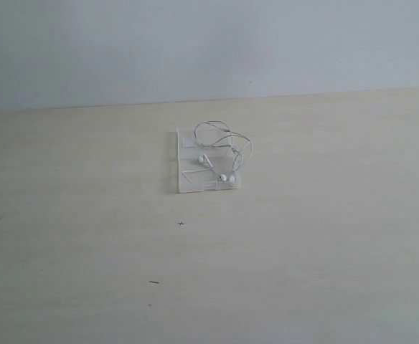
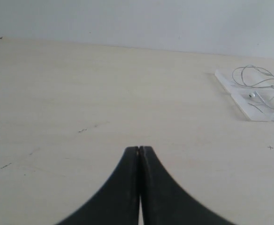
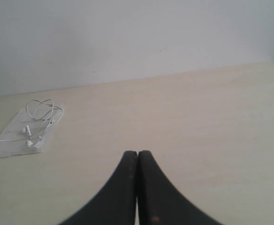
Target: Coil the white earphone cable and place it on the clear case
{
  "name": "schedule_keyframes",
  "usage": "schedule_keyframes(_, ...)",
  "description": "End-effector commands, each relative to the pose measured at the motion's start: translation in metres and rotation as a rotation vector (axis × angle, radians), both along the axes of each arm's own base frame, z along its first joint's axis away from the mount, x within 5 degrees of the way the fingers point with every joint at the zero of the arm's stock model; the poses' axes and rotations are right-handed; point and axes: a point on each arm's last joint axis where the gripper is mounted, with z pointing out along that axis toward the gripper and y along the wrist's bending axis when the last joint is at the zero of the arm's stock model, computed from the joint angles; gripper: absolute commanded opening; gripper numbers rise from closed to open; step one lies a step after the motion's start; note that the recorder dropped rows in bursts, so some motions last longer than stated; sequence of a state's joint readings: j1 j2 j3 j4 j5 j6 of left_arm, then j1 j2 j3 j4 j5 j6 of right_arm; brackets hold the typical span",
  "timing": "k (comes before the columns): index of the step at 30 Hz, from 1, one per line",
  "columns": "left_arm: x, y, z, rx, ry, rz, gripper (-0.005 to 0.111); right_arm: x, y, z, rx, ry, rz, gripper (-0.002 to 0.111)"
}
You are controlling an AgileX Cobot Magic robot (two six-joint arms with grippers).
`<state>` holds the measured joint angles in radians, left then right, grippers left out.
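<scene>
The clear case (image 1: 186, 185) lies open and flat on the pale table, a small white patch (image 1: 187, 142) in its far half. The white earphone cable (image 1: 224, 136) rests on it in loose loops, both earbuds (image 1: 202, 158) on the plastic. The same case (image 2: 226, 81) and cable (image 2: 261, 80) show far off in the left wrist view, and the case (image 3: 10, 123) with the cable (image 3: 43, 110) in the right wrist view. My left gripper (image 2: 140, 148) is shut on nothing, well away from the case. My right gripper (image 3: 137, 153) is also shut and empty. Neither gripper appears in the exterior view.
A plain pale wall (image 1: 209, 43) rises behind the table's far edge. Small dark specks (image 1: 181, 223) mark the tabletop in front of the case.
</scene>
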<state>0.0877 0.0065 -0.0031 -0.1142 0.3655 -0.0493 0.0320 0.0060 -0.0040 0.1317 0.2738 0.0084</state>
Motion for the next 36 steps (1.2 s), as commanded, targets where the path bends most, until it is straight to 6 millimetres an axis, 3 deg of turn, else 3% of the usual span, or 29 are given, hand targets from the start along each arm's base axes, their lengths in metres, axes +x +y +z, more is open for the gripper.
schedule_keyframes(1, -0.0002, 0.0001, -0.0003, 0.008, -0.008, 0.0, 0.0, -0.0002, -0.0006, -0.0006, -0.011, -0.008, -0.007, 0.0)
schedule_keyframes(36, -0.0004, 0.0041, -0.0003, 0.017, -0.007, 0.071, 0.0, -0.0005, -0.0004, -0.0023, -0.012, 0.011, -0.005, 0.0)
